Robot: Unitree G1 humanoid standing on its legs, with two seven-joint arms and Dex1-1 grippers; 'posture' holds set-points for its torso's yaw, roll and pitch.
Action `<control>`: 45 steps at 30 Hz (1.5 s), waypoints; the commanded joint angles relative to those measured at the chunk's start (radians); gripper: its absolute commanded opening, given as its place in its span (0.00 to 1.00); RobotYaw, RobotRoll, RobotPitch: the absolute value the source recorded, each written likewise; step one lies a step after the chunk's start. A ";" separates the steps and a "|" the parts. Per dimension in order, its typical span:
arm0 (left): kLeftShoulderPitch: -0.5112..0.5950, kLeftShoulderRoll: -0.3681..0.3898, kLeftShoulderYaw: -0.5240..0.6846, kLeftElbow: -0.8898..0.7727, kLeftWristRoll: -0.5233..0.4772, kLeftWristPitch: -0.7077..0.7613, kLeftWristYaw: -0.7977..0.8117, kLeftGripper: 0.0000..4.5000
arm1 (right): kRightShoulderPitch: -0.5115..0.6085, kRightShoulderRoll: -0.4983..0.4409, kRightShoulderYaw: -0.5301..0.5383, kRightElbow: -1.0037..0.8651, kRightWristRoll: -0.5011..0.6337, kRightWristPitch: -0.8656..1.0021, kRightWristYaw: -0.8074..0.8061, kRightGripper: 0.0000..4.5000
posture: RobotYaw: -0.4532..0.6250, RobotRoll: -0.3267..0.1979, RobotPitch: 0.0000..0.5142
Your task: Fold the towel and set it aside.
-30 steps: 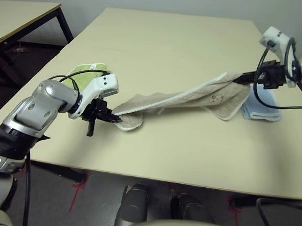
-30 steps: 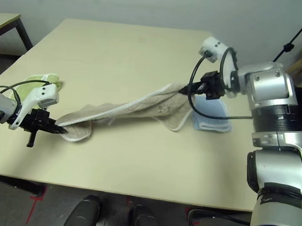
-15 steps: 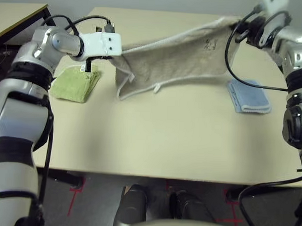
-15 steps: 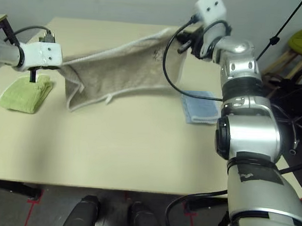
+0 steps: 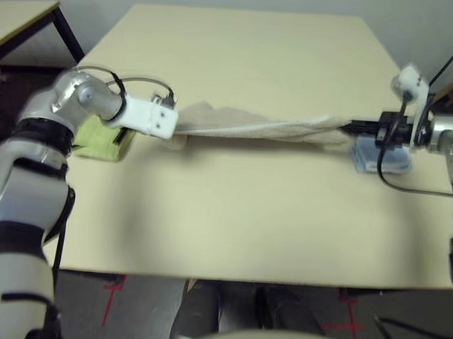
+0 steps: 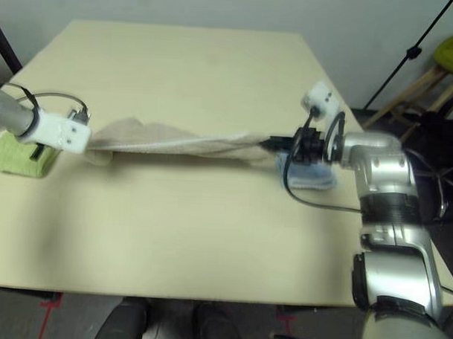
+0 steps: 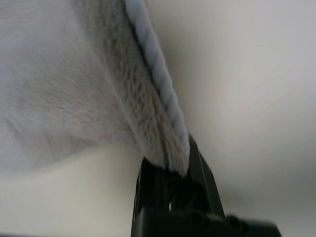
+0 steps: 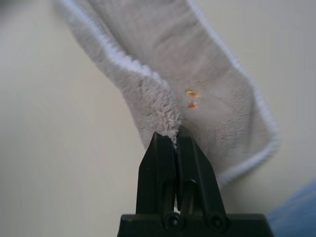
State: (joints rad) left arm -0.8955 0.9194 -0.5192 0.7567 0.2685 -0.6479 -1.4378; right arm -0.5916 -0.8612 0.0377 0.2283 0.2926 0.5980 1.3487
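The beige towel [image 5: 250, 126] with white edging is stretched into a long, narrow band across the middle of the table, low over its surface. My left gripper [image 7: 170, 170] is shut on the towel's left end [image 7: 98, 89], beside the white wrist housing [image 5: 155, 119]. At the right end, my right gripper [image 8: 175, 140] is shut on a bunched corner of the towel [image 8: 207, 84]; its black fingers [image 5: 359, 129] point left along the cloth. Two small orange marks on the towel [image 8: 190, 98] lie just past the right fingertips.
A folded lime-green towel [image 5: 101, 141] lies under my left forearm. Beneath my right wrist there is a folded light-blue towel [image 5: 379, 158]. Another table [image 5: 23, 17] stands at the far left, and a stool [image 6: 450, 54] and a black stand are off the right side.
Both grippers have come down from holding the towel raised and spread. The towel now runs as a narrow band just above the table. The camera view has also shifted.
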 commanded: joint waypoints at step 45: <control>0.940 0.296 0.552 -1.158 -0.626 1.232 0.211 0.99 | 0.111 -0.054 0.036 -0.159 0.018 0.036 -0.136 0.00 | 0.60 0.62 0.23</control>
State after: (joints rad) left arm 0.0582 1.2274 0.0531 -0.3928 -0.3770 0.5582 -1.2701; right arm -0.4703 -0.9157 0.0689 0.0810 0.3092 0.6251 1.2158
